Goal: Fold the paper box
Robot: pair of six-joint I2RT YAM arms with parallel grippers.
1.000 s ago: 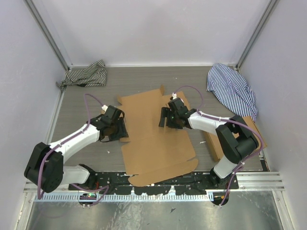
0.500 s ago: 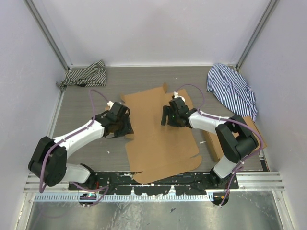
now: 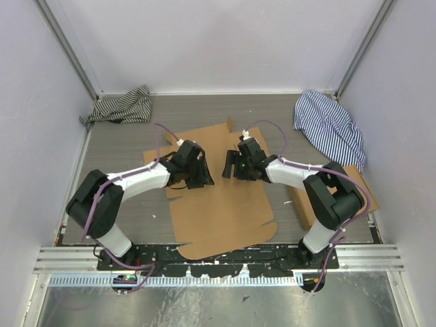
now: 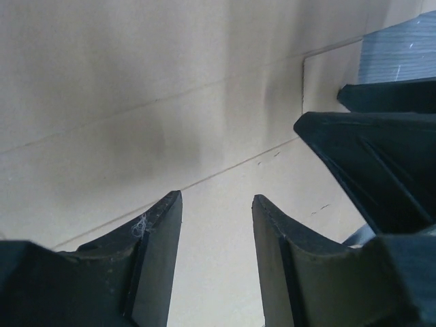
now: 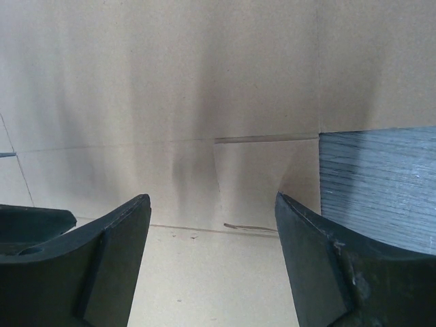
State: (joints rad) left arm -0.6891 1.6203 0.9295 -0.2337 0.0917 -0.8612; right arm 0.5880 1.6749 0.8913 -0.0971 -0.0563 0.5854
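Now your paper box lies spread out, plain brown, creased and slit; left gripper gapes narrowly, right gripper wide, both empty.

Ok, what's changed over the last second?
The left tool swung right, from the cardboard sheet's left edge to over its middle, open. The sheet shifted slightly. The right tool, the cloths and the second box stayed put.

Grey table carries flat paper box centrally; second cardboard box right; dark striped cloth far left; blue striped cloth far right.
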